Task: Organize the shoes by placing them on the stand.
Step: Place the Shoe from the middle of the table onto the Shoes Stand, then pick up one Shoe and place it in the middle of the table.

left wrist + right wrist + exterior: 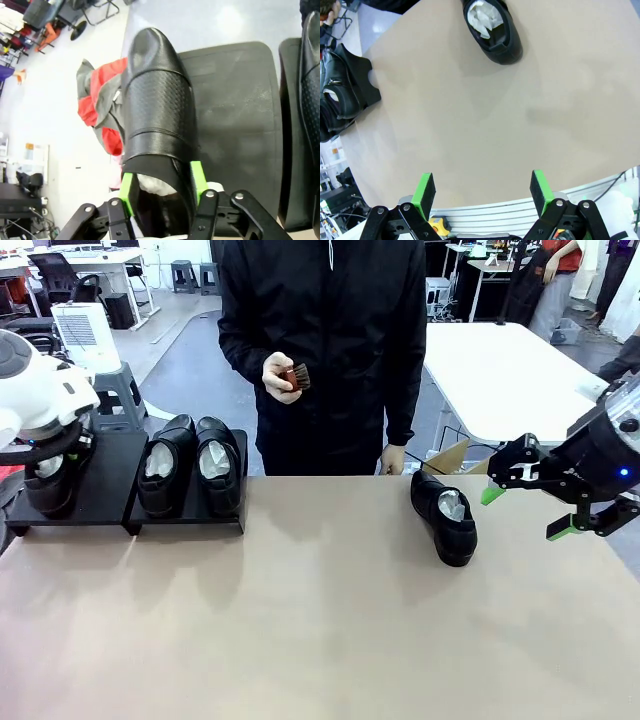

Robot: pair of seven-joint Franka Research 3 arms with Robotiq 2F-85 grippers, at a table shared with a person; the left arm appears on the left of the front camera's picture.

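Observation:
Two glossy black shoes [190, 465] stand side by side on the right section of the black stand [112, 475]. A third shoe [48, 485] sits on the left section under my left arm. In the left wrist view this shoe [157, 100] lies toe away on the stand [235, 100]. My left gripper [162, 187] is open around its heel end, with the green pads close beside both sides. The fourth shoe [445, 515] lies on the tabletop at right, also seen from the right wrist as shoe [492, 30]. My right gripper [527, 513] hovers open to its right, nothing between its fingers [426, 192].
A person stands at the far table edge holding a small reddish-brown brush [297, 377]. A cardboard box [450, 455] sits behind the far edge. A red and grey cloth [100, 100] lies on the floor beside the stand. The tan tabletop [300, 620] spreads in front.

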